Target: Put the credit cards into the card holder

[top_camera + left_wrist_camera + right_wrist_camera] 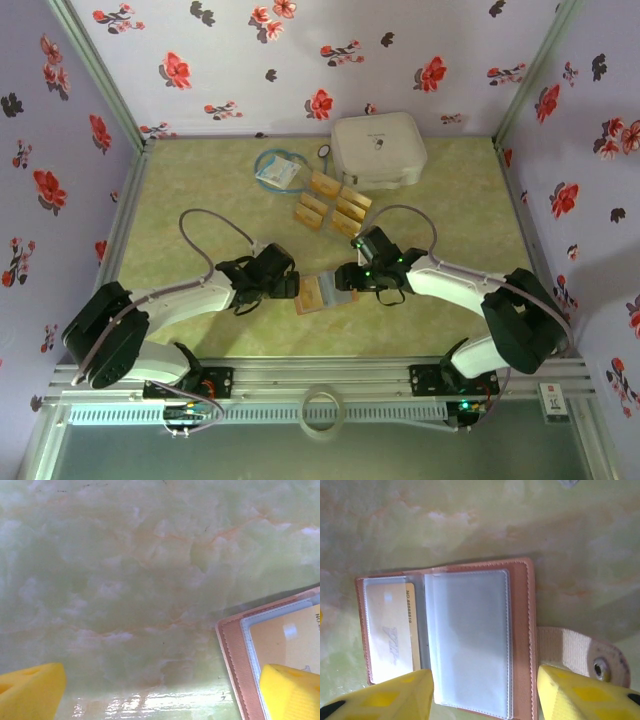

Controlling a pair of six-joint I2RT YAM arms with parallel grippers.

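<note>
The card holder [322,293] lies open and flat on the green marbled table [200,180], near the front and about midway between the two arms. From the right wrist I can see its reddish-brown rim and grey-blue inside [470,640]. One golden card [390,630] sits in the pocket on the 9 o'clock side, and an empty clear sleeve lies across the middle. A tan strap [580,650] with a metal snap [599,667] sticks out at 3 o'clock.

The right jaws hang over that holder, partly apart and gripping nothing. One yellow finger [390,700] is over the card pocket's lower edge, and the other [580,695] is just outside the rim, above the strap. The right arm [450,280] reaches in from 3 o'clock.

The left jaws stand wide and empty. One finger [30,692] is over bare table, and the other [290,692] is over the holder's corner [235,655], where the pocketed card [285,640] shows. The left arm [190,295] comes in from 9 o'clock.

At 12 o'clock from the holder, well apart from it, the loose credit cards [335,207] lie in a small cluster on the table. Beyond them at 1 o'clock is a white rounded case [379,150]. A blue-white packet [279,172] lies at 11 o'clock. A roll of tape [322,410] rests on the front rail at 6 o'clock.
</note>
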